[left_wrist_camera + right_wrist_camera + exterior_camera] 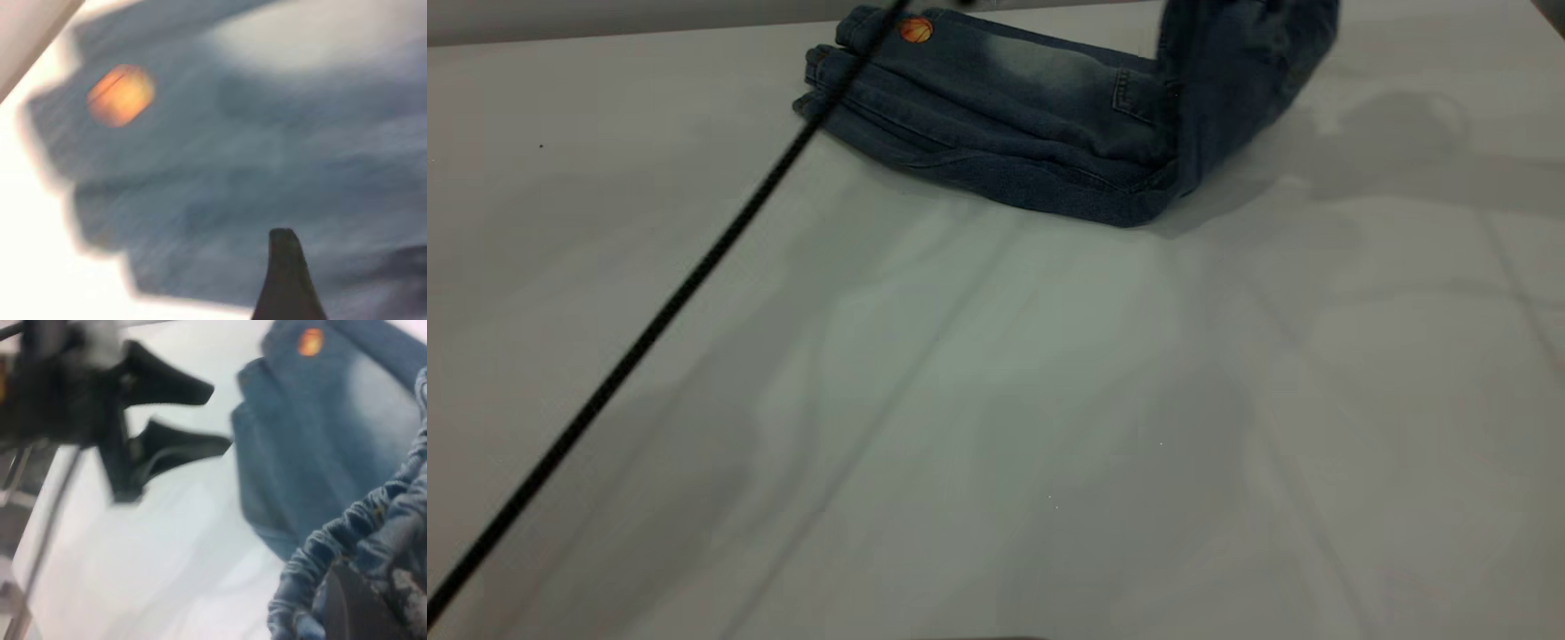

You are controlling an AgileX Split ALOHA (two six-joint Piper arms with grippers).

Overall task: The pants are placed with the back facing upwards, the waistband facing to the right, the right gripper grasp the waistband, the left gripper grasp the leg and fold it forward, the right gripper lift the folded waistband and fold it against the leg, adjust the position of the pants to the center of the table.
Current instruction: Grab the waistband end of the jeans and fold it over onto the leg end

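Pants [996,124]: folded lengthwise, far on white tabletop [996,400], long axis left-right, hems left. Waistband [347,533] raised at right, clenched in right pincer [363,603]. Left pincer [200,413] released, empty, beside hems.

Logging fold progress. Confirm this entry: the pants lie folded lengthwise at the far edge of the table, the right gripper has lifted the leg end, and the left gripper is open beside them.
Wrong on one point: the right gripper has lifted the waistband, not the leg end; the right wrist view shows the ruched elastic in its grip. The pants do lie folded lengthwise at the table's far edge, with the left gripper open beside them.
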